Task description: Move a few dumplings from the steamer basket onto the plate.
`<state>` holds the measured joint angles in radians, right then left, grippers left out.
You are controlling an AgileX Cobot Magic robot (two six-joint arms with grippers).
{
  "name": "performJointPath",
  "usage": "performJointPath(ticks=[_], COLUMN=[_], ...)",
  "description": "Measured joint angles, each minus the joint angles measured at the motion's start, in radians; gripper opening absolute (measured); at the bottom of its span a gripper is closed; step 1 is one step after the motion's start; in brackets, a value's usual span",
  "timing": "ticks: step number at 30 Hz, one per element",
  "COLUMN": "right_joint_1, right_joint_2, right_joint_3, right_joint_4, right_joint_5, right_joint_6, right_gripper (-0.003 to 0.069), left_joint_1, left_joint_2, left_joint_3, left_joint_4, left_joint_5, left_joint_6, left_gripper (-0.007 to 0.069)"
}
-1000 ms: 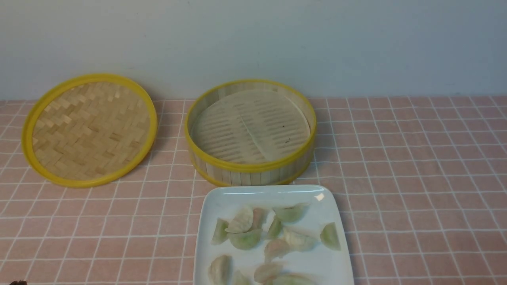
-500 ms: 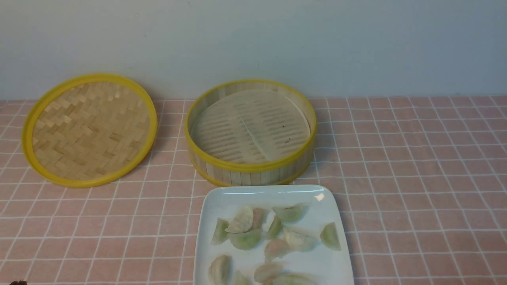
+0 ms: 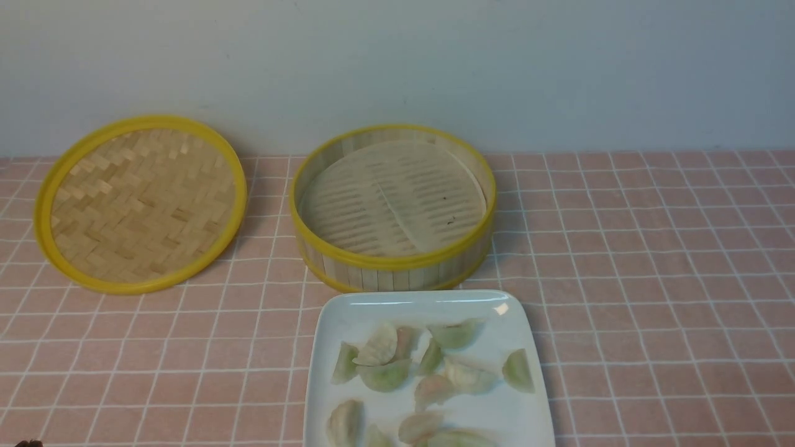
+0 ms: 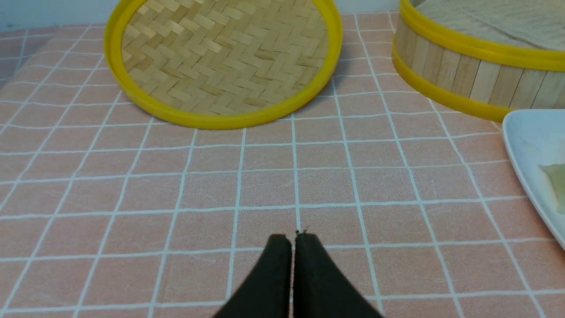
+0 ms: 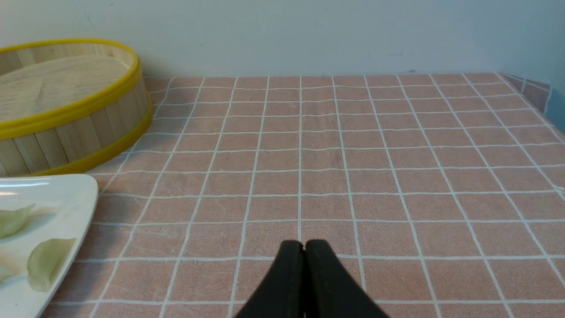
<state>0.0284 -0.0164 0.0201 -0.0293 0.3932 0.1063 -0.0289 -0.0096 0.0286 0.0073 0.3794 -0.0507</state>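
With both sets of fingers (image 4: 292, 240) (image 5: 304, 247) pressed together on nothing, a bump could slide the dumplings (image 3: 428, 372) off the plate (image 3: 348, 310) beside the empty steamer basket (image 3: 392, 264).

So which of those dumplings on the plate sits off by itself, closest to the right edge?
The pale green dumpling on the plate, lying alone near the right rim. The other dumplings cluster or overlap toward the middle and left.

A staged tabletop test setup: pink grid-patterned cloth (image 3: 652, 261) covers the table against a bare pale wall (image 3: 559, 68).
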Motion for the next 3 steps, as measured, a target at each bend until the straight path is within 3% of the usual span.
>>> performJointPath(ticks=[3], right_joint_1=[0.0], right_joint_2=[0.0], right_joint_3=[0.0], right_joint_4=[0.0], right_joint_5=[0.0], right_joint_6=[0.0], right_gripper=[-0.0014], left_joint_1=[0.0], left_joint_2=[0.0], left_joint_3=[0.0], left_joint_4=[0.0], left_joint_5=[0.0], left_joint_6=[0.0], left_gripper=[-0.0006])
